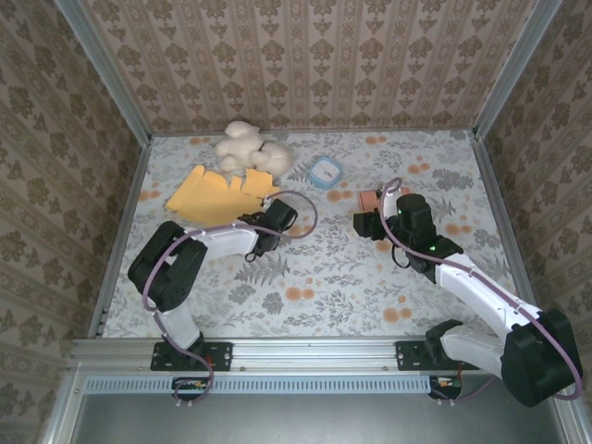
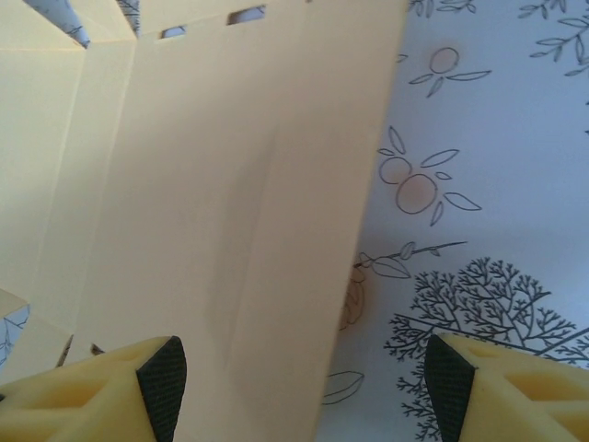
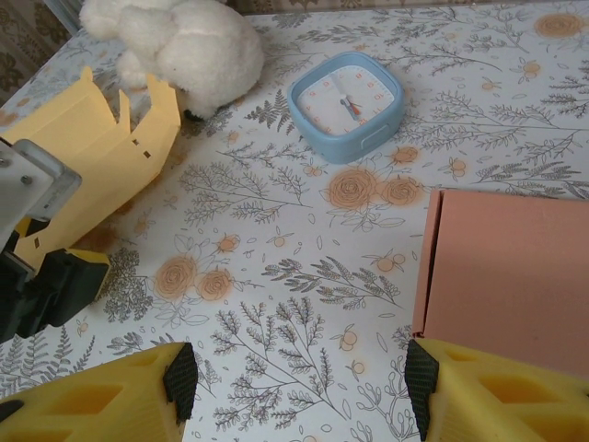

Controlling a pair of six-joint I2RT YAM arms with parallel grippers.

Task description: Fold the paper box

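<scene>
While the left gripper (image 2: 304, 396) stands well open with nothing grasped, the flat yellow paper box (image 2: 212, 203) lies under and ahead of it, its right edge running between the two fingers. Past the sheet, further ahead of that gripper, sits a white plush toy (image 1: 248, 148). The right gripper (image 3: 294, 387) is likewise wide apart and empty, a closed pink box (image 3: 506, 267) just ahead of its right finger; beyond, a small blue clock (image 3: 347, 103), dial figures too small to read
</scene>
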